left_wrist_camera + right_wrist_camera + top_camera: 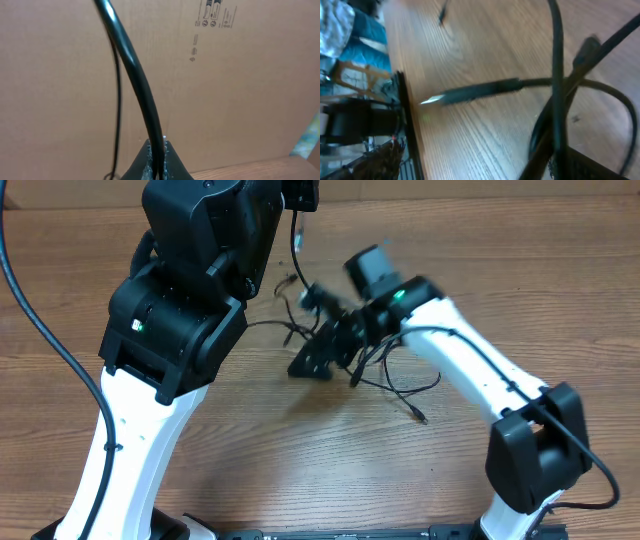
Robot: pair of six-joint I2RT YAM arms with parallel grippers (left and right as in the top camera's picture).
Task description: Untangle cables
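Observation:
The cables (395, 380) are thin black cords in a loose tangle on the wooden table, with one plug tip (421, 418) lying toward the front. My left gripper (159, 159) is raised at the back and shut on one black cable (131, 65). That cable (297, 242) hangs from it down toward the tangle. My right gripper (318, 356) is low over the tangle's left end and open. In the blurred right wrist view, crossing cords (555, 95) run past one finger (592, 167). A slim plug (470, 92) points left there.
A cardboard box wall (240, 75) stands behind the table. The table's edge with a black frame (402, 120) shows in the right wrist view, with clutter beyond it. A thick black arm wire (40, 320) curves over the table's left side.

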